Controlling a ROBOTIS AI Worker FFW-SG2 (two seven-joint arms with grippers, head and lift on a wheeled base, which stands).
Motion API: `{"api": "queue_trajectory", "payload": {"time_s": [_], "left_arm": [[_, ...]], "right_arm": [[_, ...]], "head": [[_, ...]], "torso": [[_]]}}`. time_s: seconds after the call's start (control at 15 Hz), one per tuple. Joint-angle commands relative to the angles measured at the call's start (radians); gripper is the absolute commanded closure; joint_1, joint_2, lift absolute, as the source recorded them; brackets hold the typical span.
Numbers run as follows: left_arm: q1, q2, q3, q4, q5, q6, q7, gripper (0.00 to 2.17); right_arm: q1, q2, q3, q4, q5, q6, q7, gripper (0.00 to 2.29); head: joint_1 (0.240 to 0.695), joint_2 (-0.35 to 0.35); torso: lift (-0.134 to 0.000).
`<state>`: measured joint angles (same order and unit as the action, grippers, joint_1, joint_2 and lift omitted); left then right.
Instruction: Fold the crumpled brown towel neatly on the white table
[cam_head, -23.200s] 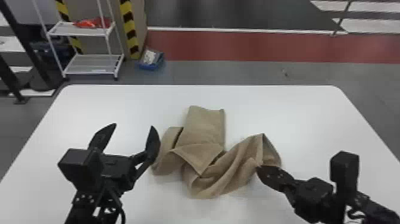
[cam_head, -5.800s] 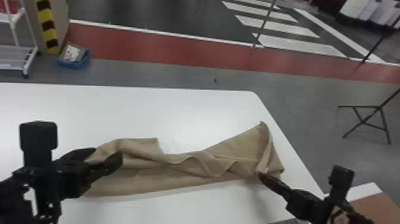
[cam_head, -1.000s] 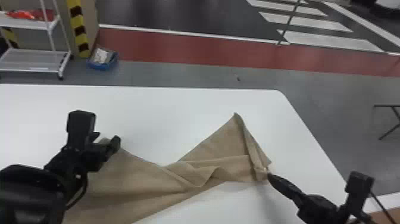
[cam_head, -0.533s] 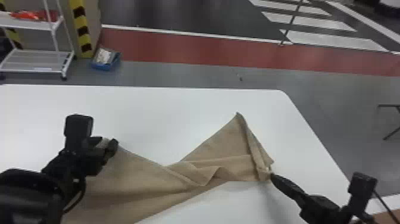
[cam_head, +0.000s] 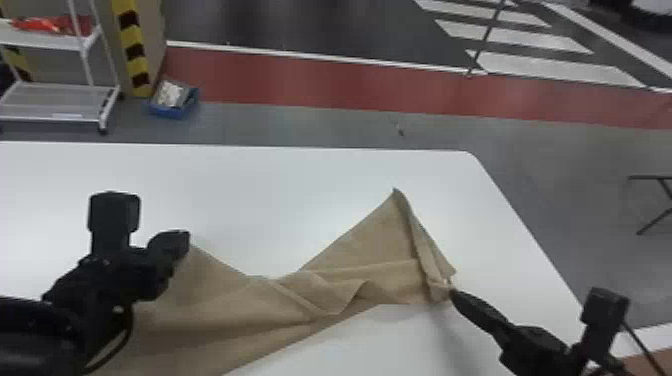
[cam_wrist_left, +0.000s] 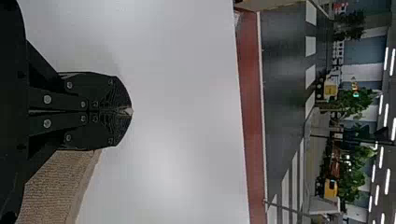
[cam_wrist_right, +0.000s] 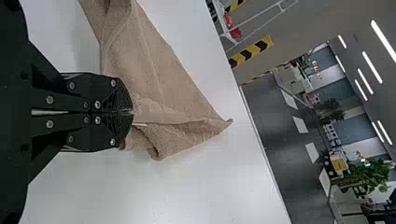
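Note:
The brown towel (cam_head: 215, 310) stretches in folds across the white table (cam_head: 300, 200), its right part rising to a pointed corner. At the towel's upper left corner is my left gripper (cam_head: 177, 245); in the left wrist view the left gripper (cam_wrist_left: 130, 111) is shut, a tiny bit of cloth at its tips and the towel (cam_wrist_left: 60, 186) beside it. My right gripper (cam_head: 452, 295) holds the towel's right end; in the right wrist view the right gripper (cam_wrist_right: 132, 112) is closed on the towel (cam_wrist_right: 159, 88), whose folds spread beyond the fingertips.
The table's right edge (cam_head: 525, 225) slopes down past the right gripper. Beyond the far edge, on the floor, are a blue bin (cam_head: 172, 102) and a white rack (cam_head: 55, 100). A dark folding stand (cam_head: 655, 177) is at the far right.
Over the last second the right arm and the towel have hardly moved, apart from a slight shift of the head view. Earlier, the towel lay bunched up and the left gripper stood open.

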<state>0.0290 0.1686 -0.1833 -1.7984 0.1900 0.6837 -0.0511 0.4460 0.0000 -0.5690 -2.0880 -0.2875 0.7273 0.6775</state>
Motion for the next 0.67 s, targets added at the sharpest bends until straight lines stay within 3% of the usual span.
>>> {"api": "queue_trajectory", "payload": {"time_s": [0.0,0.27,0.47,0.6], "left_arm": [[0.063,0.002,0.050,-0.145,0.043,0.043,-0.015,1.62],[0.124,0.057,0.180,-0.389,0.276,0.162,-0.027,1.62],[0.141,0.097,0.249,-0.478,0.374,0.212,-0.030,1.62],[0.163,0.109,0.360,-0.518,0.519,0.218,-0.036,1.62]], "right_arm": [[0.000,0.001,0.001,-0.017,-0.001,0.011,-0.003,1.80],[-0.027,0.001,-0.042,-0.090,-0.004,0.094,-0.003,1.80],[-0.076,-0.009,-0.138,-0.142,-0.018,0.232,-0.001,1.80],[-0.110,-0.028,-0.216,-0.181,-0.050,0.343,0.005,1.80]], "head": [[0.695,-0.245],[0.695,-0.245],[0.695,-0.247],[0.695,-0.268]], "torso": [[-0.124],[-0.124],[-0.124],[-0.124]]}}
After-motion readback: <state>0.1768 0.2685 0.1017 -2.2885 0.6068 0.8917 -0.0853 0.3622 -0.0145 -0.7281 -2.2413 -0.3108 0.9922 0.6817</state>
